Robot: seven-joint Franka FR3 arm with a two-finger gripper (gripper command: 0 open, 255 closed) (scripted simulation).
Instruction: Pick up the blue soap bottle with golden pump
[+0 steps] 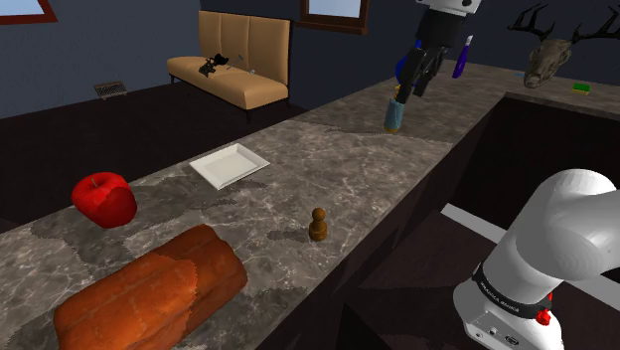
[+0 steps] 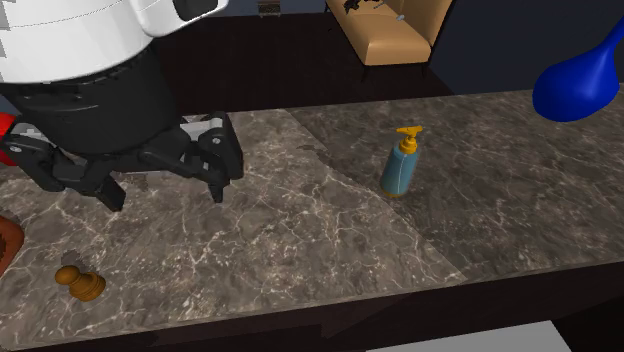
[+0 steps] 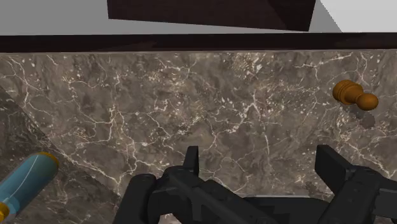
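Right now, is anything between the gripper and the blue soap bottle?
Nothing visible. Only bare marbled counter lies between the open black two-finger gripper and the upright light blue soap bottle with golden pump. The small brown pawn-shaped piece stands on the gripper's other side, away from the bottle.

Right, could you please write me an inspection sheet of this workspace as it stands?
Surface: dark veined stone-pattern counter, flat.
Job's things: blue soap bottle with golden pump, upright on the counter, apart from the gripper, not held.
Clutter: small brown pawn-shaped piece, white square tray, red apple and orange-brown bread loaf, all on the counter away from the bottle.
Gripper: all-black two-finger gripper, open, above the counter, holding nothing.
Cables: nothing seen.
Surroundings: tan sofa across a dark floor; antlered skull beyond the counter.
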